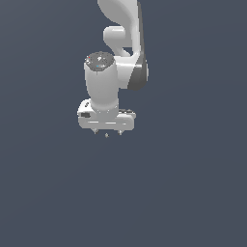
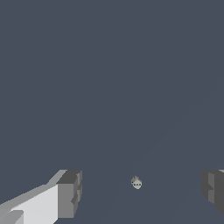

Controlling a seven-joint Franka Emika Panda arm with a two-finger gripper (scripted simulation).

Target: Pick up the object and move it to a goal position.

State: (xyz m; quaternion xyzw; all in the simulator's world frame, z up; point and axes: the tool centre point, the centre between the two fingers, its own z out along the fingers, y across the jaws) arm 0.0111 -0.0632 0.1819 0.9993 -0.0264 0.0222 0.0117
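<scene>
Hangs spread and empty, white two-fingered end effector (image 1: 106,131), tiny pale grey rounded object (image 2: 136,182) lying between its fingers, seemingly light, rigid, best pinched across its middle.

Open room all around the small pale object (image 2: 136,182), nothing between wide-spread jaws.

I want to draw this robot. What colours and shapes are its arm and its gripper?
The arm is glossy white with rounded, tube-like segments, a dark grey joint band and a grey speckled round cap. The gripper is a flat white block. In the wrist view its fingers are blocky grey.
</scene>
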